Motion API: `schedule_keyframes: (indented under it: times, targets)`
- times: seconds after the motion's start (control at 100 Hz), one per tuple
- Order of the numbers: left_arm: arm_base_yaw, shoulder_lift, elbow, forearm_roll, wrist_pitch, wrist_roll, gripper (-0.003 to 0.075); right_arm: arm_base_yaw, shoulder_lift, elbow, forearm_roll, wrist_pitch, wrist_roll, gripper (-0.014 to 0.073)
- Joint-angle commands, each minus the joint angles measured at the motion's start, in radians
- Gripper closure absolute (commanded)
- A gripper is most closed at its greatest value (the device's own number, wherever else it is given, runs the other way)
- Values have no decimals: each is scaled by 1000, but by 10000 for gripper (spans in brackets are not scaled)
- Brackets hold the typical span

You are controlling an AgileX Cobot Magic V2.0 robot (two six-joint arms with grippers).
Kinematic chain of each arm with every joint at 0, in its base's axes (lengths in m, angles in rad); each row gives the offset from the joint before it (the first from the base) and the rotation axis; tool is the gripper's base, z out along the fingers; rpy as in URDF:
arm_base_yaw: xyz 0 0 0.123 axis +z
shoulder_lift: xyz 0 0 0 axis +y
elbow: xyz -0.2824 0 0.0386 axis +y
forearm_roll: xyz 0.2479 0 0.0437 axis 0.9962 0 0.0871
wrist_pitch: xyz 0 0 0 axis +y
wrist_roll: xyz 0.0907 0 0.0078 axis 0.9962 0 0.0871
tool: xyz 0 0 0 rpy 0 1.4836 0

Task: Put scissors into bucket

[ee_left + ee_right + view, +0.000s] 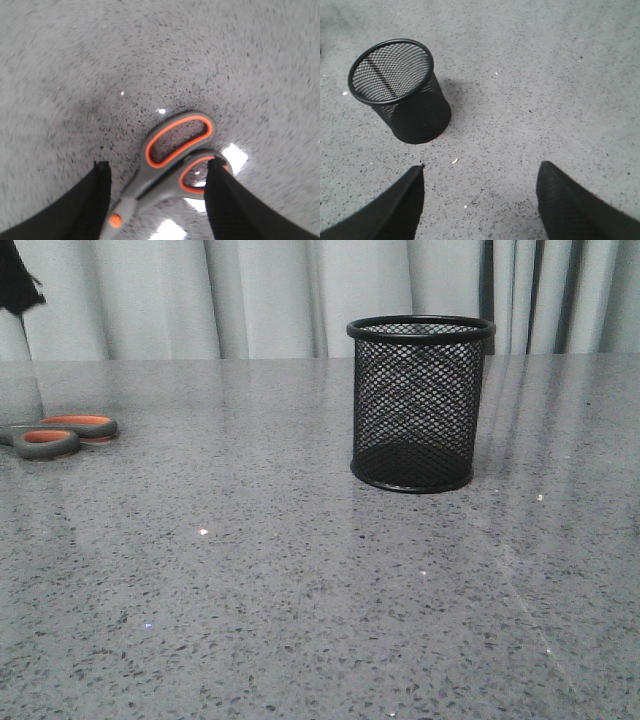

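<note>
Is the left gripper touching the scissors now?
Cannot tell. In the left wrist view, the open left gripper straddles the scissors; one finger overlaps a handle loop.

- The grey-handled scissors with orange-lined loops (62,434) run off the front view's left edge — only the handle loops show there.
- In the left wrist view the scissors' blades are cut off past the orange pivot dot (115,220).
- The left gripper's black fingers (90,200) partly cover one loop; their bases are out of frame.
- A dark shape (18,282) in the front view's top-left corner is too cropped to identify.
</note>
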Motion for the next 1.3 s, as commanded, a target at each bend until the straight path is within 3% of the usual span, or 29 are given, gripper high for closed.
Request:
schedule_keyframes:
  times: [0.0,0.09,0.49,0.83,1.29]
  targets:
    - [-18,-31,-38,-34,39,216,330,22,7,-34,-9,-65,-13,159]
    - [-32,-29,-38,10,39,335,330,45,7,-34,-33,-65,-13,159]
    - [-47,-29,-14,120,39,397,305,110,7,-34,-59,-71,-13,159]
    - [-47,-25,79,143,39,545,305,160,7,-34,-75,-76,-13,159]
    - [-47,-23,79,160,39,563,306,169,7,-34,-75,-72,-13,159]
